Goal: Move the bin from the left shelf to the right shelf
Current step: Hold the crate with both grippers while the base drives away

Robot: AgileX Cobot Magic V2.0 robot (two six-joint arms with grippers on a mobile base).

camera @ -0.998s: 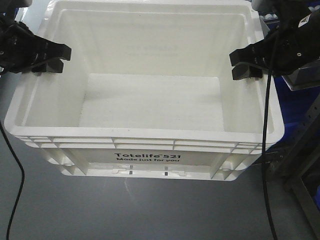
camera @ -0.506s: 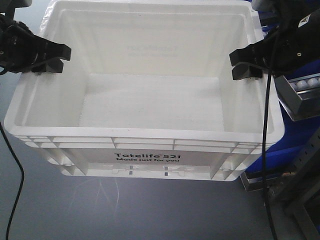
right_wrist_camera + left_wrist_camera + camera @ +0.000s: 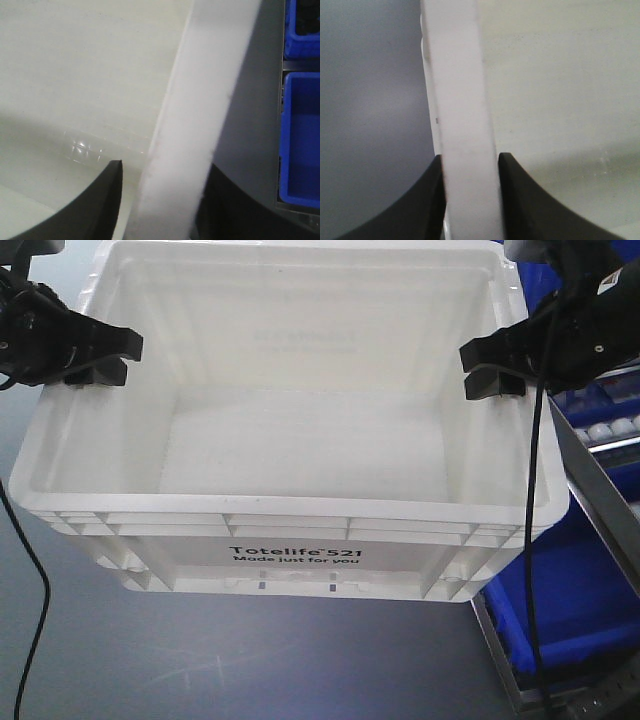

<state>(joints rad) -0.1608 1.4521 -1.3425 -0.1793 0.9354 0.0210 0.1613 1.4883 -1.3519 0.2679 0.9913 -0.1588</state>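
Two tools are on the bin (image 3: 290, 505), one at each short side. The left tool (image 3: 100, 358) is clamped over the left rim: in the left wrist view its black fingers (image 3: 420, 200) sit tight against both faces of the white wall, one outside and one inside. The right tool (image 3: 492, 367) holds the right rim in the same manner, and the right wrist view shows the wall running at a slant between its two fingers (image 3: 90, 200), touching them.

The bin fills most of my front view. It stands upright with its open top toward the camera, and the black print (image 3: 293, 556) on the near wall reads "Totelife 521 Made just for you". I see nothing inside it. Grey floor (image 3: 100, 660) shows under and before it.

At the right edge I see the right shelf (image 3: 608, 430), a grey track with small white wheels. It lies just beyond the bin's right rim. Blue bins (image 3: 575, 600) sit below that, near the bin's lower right corner. A black cable (image 3: 535, 540) hangs down across the bin's right end.
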